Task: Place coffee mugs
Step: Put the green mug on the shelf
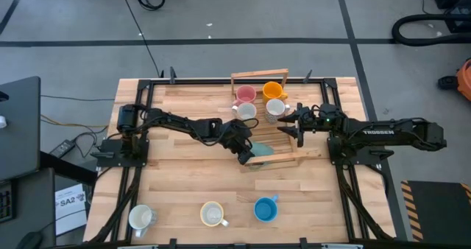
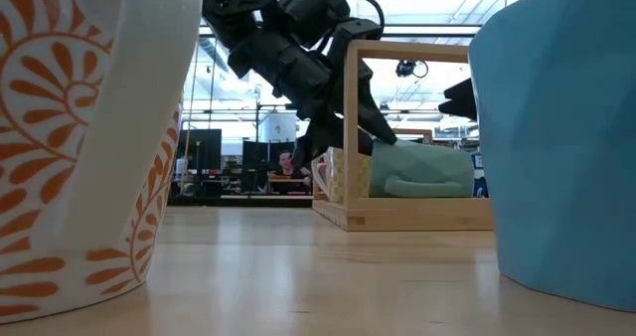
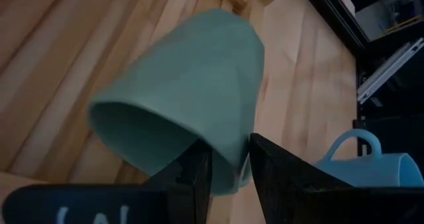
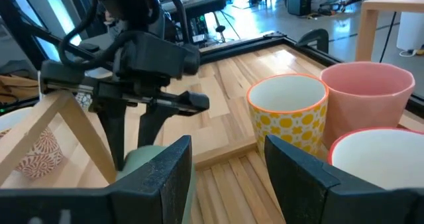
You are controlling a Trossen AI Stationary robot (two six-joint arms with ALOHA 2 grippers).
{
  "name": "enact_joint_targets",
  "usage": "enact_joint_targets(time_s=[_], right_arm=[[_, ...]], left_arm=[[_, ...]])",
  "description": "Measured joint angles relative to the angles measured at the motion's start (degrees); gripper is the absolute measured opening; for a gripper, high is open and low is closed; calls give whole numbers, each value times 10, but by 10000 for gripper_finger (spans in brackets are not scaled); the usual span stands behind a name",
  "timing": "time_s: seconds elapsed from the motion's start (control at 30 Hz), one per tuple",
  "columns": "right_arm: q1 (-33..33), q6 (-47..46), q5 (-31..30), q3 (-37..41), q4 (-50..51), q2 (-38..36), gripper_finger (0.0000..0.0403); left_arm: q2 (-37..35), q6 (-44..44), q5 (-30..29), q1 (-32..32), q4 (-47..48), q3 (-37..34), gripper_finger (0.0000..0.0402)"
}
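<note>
- The wooden rack [image 1: 259,78] sits at the table's [image 1: 176,183] far edge, with pink, orange and two white mugs inside.
- The left gripper [image 1: 246,150] is part open around the rim of the green mug [image 1: 263,151], tilted over the rack's near edge; I'd say closing on the rim and shifting the mug come next.
- The right gripper [image 1: 288,125] waits beside it, fingers wide and holding nothing.
- Three mugs wait along the near edge.

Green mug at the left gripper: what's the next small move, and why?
Probably close the fingers on its wall, then lift and level it. The left gripper is part open around the green mug's wall, and the mug lies tilted on its side at the wooden rack's near edge. The right gripper waits open beside the other racked mugs.
</note>
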State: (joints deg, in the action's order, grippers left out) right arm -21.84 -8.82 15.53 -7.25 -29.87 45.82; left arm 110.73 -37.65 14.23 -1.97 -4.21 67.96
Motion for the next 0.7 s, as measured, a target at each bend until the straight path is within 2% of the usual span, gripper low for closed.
enact_joint_targets(time_s=[0.13,0.4,0.7], right_arm=[[0,0,0,0,-1,0,196],[0,0,0,0,-1,0,196],[0,0,0,0,-1,0,196]], left_arm=[[0,0,-3,-1,-5,0,90],[-1,24,2,0,-31,1,26],[-5,63,7,-9,-29,-1,24]])
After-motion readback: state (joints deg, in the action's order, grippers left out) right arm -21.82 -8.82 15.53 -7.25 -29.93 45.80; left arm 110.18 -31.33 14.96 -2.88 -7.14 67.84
